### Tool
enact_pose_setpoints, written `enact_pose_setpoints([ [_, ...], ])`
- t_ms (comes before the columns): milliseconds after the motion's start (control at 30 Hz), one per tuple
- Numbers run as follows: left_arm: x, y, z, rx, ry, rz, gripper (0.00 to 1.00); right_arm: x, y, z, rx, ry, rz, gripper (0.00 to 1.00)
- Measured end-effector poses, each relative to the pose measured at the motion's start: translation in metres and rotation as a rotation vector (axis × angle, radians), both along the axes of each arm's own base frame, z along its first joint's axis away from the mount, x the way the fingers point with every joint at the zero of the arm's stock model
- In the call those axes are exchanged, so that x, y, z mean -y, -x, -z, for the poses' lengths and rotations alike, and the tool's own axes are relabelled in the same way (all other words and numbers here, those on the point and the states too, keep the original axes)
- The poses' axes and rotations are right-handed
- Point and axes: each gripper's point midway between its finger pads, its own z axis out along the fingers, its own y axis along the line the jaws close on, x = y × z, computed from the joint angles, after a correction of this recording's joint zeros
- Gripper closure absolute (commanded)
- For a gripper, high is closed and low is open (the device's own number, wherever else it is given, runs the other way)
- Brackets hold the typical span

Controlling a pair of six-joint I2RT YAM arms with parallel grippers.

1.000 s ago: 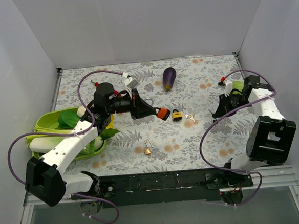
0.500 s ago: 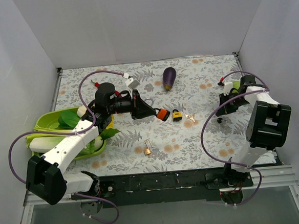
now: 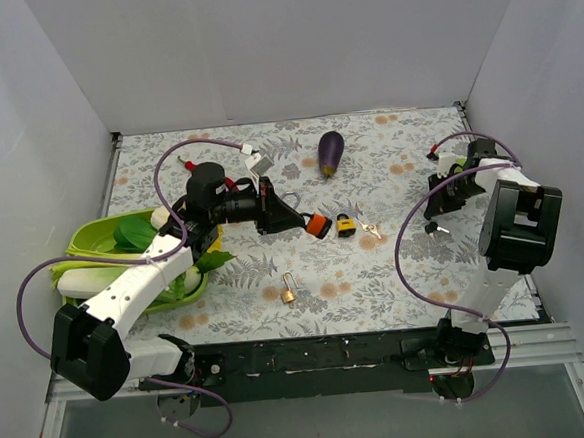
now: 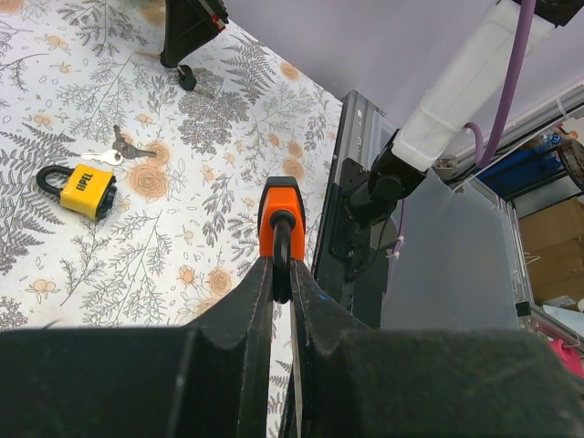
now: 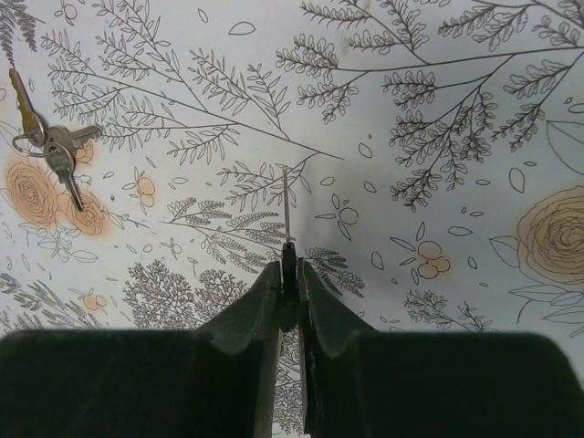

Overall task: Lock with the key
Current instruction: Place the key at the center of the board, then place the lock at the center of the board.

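Observation:
My left gripper [image 3: 297, 219] is shut on the black shackle of an orange padlock [image 3: 317, 224], which sticks out past the fingertips above the cloth. In the left wrist view the gripper [image 4: 282, 266] pinches the shackle and the orange padlock's body [image 4: 279, 217] points away. My right gripper [image 3: 434, 212] is shut on a black-headed key [image 5: 288, 260], its thin blade edge-on and pointing at the cloth. The right gripper [image 5: 288, 274] hovers low at the right of the table.
A yellow padlock [image 3: 345, 224] and a loose key bunch [image 3: 372, 230] lie mid-table; they also show in the left wrist view, the yellow padlock [image 4: 84, 190] and the key bunch [image 4: 123, 151]. A small brass padlock [image 3: 289, 291] lies nearer. An eggplant [image 3: 330, 152] lies at the back. A green tray [image 3: 93, 238] of vegetables stands at the left.
The right arm's elbow has swung back and folded up; its gripper has come down low near the same spot with the key. The left arm and orange padlock have not moved.

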Motion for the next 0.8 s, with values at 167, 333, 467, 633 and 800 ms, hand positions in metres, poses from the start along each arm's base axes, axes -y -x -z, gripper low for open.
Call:
enact_pose_setpoints([
  [167, 0.0, 0.002, 0.005, -0.032, -0.008, 0.001, 1.0, 0.002, -0.001, 0.0, -0.003, 0.008, 0.006, 0.29],
  [333, 0.002, 0.001, 0.015, -0.114, -0.023, -0.005, 1.0, 0.001, -0.001, -0.011, 0.026, 0.019, -0.013, 0.27],
  [467, 0.003, 0.001, 0.026, -0.205, -0.045, -0.013, 1.0, -0.012, 0.0, -0.048, 0.12, 0.034, -0.064, 0.26],
  [633, 0.008, 0.0, 0.05, -0.356, -0.084, -0.023, 1.0, -0.083, 0.007, -0.118, 0.332, 0.059, -0.282, 0.23],
  [800, 0.013, -0.001, 0.068, -0.47, -0.111, -0.037, 1.0, -0.191, 0.057, -0.174, 0.517, 0.004, -0.6, 0.21],
])
